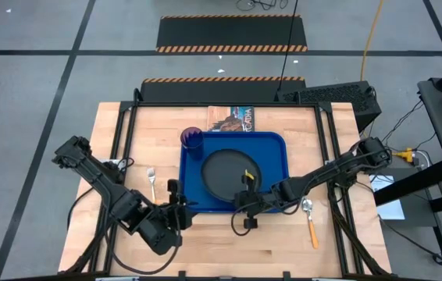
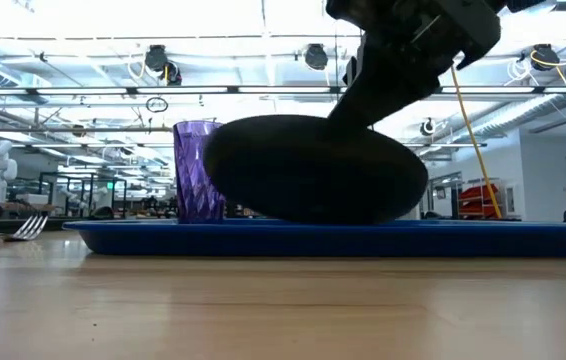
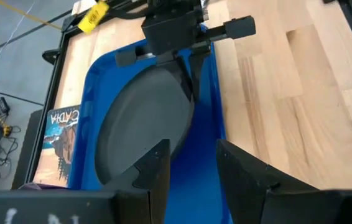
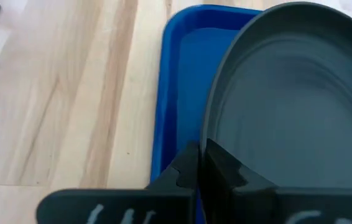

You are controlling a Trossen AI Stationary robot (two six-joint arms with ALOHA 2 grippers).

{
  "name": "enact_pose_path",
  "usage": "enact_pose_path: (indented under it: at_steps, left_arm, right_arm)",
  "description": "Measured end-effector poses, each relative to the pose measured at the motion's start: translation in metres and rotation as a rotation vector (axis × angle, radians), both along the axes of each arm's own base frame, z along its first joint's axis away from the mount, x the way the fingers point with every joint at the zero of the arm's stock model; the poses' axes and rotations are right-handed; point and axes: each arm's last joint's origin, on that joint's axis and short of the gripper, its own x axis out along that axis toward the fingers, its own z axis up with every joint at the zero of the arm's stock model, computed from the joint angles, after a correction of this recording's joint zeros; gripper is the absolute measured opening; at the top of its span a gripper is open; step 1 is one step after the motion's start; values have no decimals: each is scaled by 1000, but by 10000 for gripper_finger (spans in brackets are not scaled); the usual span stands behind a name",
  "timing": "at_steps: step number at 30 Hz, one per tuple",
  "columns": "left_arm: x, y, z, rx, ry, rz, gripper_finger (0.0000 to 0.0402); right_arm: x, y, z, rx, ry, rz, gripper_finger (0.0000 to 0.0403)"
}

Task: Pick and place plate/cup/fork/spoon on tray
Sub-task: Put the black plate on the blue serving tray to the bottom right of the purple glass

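Note:
The dark plate (image 1: 227, 173) is over the blue tray (image 1: 272, 148), tilted, and my right gripper (image 1: 246, 192) is shut on its near right rim. The purple cup (image 1: 192, 139) stands upright in the tray's far left corner. The fork (image 1: 151, 182) lies on the table left of the tray. The spoon (image 1: 309, 215) lies on the table right of it. My left gripper (image 1: 176, 201) is open and empty at the tray's near left corner; its fingers (image 3: 157, 171) point across the tray toward the plate (image 3: 142, 130). My right gripper pinches the plate's raised rim (image 4: 212, 134) at its near right side between the two fingers, one on the upper face and one on the outside. The fingers slant down from the table's right. The plate (image 2: 313, 170) is tilted, the held side raised and its lower edge at the tray (image 2: 333, 238).
A printed booklet (image 1: 231, 119) lies on the table just beyond the tray's far edge. Bare wood lies along the near edge (image 1: 229, 250) and to both sides of the tray. The table frame's black rails (image 1: 119, 133) run along the left and right.

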Motion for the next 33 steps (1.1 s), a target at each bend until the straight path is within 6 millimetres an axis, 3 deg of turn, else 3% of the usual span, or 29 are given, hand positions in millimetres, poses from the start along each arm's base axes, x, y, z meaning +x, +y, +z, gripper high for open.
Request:
enact_pose_path:
  at_steps: [12, 25, 33]
  left_arm:
    - [2, -2, 2, -5, -22, -18, 131]
    - [3, -2, 2, -11, -28, -17, 131]
    - [3, -2, 2, -11, -28, -17, 131]
  right_arm:
    - [3, -9, -6, 37, -19, -21, 7]
    - [19, -15, -33, 55, 9, -4, 9]
    - [23, -19, -36, 93, 4, 12, 9]
